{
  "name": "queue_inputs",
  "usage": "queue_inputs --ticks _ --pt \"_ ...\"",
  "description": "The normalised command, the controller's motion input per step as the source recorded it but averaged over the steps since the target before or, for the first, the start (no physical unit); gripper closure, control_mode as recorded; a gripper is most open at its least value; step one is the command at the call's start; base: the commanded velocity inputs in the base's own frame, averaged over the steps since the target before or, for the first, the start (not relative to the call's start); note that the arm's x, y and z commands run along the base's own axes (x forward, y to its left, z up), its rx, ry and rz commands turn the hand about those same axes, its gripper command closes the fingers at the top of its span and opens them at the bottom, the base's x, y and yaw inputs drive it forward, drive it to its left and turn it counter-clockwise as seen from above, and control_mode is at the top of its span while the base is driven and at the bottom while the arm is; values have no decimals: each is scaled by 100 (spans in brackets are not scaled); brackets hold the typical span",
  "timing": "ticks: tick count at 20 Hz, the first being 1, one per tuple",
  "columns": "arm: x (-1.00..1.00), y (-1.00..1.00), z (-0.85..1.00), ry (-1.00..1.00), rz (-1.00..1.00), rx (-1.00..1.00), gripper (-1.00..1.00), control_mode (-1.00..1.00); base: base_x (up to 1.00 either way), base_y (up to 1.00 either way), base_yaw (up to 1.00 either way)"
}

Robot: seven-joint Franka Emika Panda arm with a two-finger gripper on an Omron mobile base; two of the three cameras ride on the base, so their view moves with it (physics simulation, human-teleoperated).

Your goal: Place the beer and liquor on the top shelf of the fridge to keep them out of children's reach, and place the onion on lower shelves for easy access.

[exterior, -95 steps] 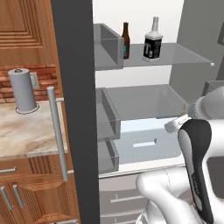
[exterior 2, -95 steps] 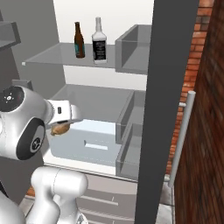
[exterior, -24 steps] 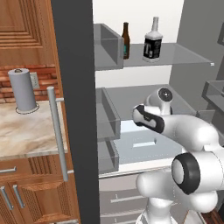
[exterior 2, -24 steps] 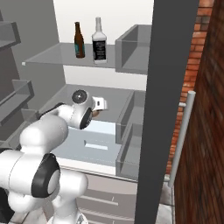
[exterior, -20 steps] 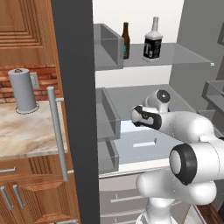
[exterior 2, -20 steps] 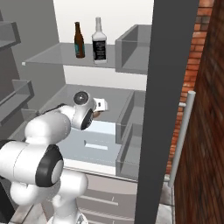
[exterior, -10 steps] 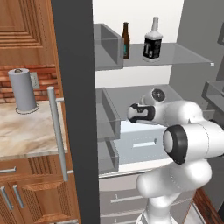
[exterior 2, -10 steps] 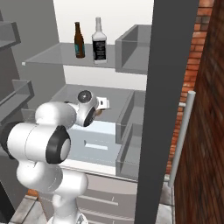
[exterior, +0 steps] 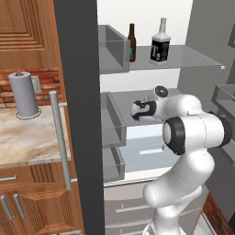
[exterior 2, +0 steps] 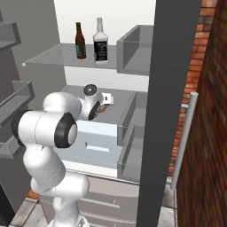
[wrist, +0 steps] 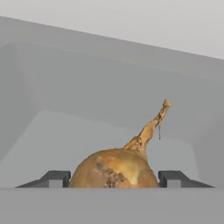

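Brown beer [exterior: 132, 42] and clear liquor [exterior: 160, 44] upright on top shelf [exterior: 193, 57]; tan onion [wrist: 114, 168] between pincer [wrist: 113, 178] tips

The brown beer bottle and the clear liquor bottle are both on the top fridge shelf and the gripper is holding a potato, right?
Not a potato: the hand view shows a tan-yellow round onion between the gripper fingers. The rest is right.

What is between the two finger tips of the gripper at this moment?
The onion sits between the gripper's two finger tips, one tip at each side of it, its stem pointing up and away. The hand view shows this.
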Motion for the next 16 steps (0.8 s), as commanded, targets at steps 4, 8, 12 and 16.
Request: queue_inputs --ticks 4,8,12,16 --pt "35 -8 -42 0 0 0 100 -100 0 0 0" --pt "30 -9 -51 0 0 0 -100 -100 0 0 0" --pt "12 -7 -55 0 0 0 -100 -100 0 0 0" --pt "0 -2 -42 -3 0 0 -100 -100 0 0 0"
